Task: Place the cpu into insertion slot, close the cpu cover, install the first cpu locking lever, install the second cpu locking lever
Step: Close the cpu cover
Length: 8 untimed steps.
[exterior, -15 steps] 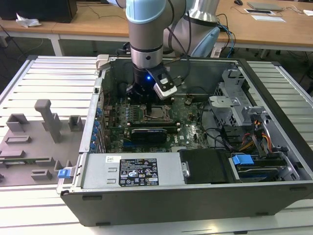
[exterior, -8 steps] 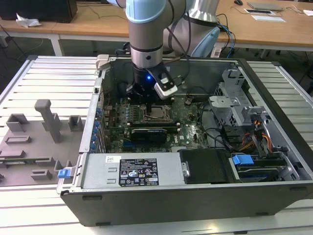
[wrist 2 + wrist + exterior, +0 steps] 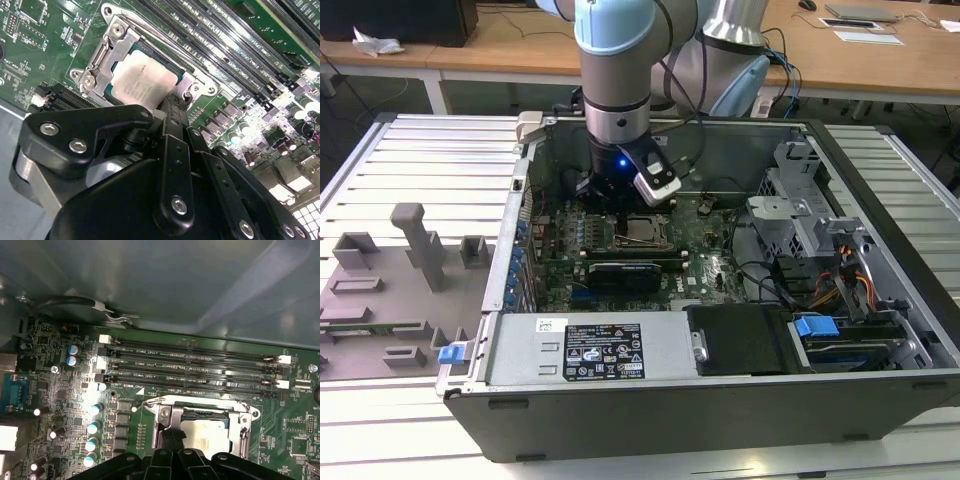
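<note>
In the exterior view, the arm reaches straight down into the open computer case, which lies on its side so the green motherboard faces up and can be worked from above. The gripper hangs just over the far-left edge of the insertion slot, near the board's middle. The cpu shows as a pale square inside it. A grey parts fixture sits well apart, at the exterior view's left. In the second wrist view, the cpu lies flat and square in the slot, so seating looks done. The cpu cover appears folded down around it, its window leaving the metal top bare. A thin locking lever runs along the side next to the memory slots; whether it is latched I cannot tell. The gripper tapers to a point at the frame's edge, fingers apparently brought together with nothing visible between them. That fits pushing on the socket hardware rather than carrying a part. In the first wrist view, the gripper again looks pinched closed, poised over the cover just beside the cpu, with the memory slots beyond.
</note>
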Motion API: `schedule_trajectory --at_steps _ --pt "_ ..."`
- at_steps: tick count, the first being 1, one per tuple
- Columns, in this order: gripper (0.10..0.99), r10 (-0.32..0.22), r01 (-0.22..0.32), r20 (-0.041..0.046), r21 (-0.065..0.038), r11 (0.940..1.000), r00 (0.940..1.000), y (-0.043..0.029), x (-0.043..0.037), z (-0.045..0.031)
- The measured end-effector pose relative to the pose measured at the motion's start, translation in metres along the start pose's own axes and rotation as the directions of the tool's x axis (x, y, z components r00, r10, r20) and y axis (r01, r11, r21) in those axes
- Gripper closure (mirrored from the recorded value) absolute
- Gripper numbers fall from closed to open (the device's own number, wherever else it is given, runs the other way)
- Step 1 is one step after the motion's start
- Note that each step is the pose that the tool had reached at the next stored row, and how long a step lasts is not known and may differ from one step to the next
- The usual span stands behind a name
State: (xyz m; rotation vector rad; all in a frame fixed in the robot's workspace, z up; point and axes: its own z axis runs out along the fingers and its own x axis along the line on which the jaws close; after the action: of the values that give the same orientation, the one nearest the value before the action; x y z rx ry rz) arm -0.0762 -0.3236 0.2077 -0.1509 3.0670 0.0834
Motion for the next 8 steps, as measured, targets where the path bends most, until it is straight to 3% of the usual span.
schedule_trajectory --at_steps 4,8 --pt "0.98 0.0 0.0 0.0012 -0.012 0.9999 1.0 0.0 0.0003 0.0015" --pt "0.98 0.0 0.001 0.0007 -0.011 0.9999 1.0 -0.0002 0.0005 0.0034"
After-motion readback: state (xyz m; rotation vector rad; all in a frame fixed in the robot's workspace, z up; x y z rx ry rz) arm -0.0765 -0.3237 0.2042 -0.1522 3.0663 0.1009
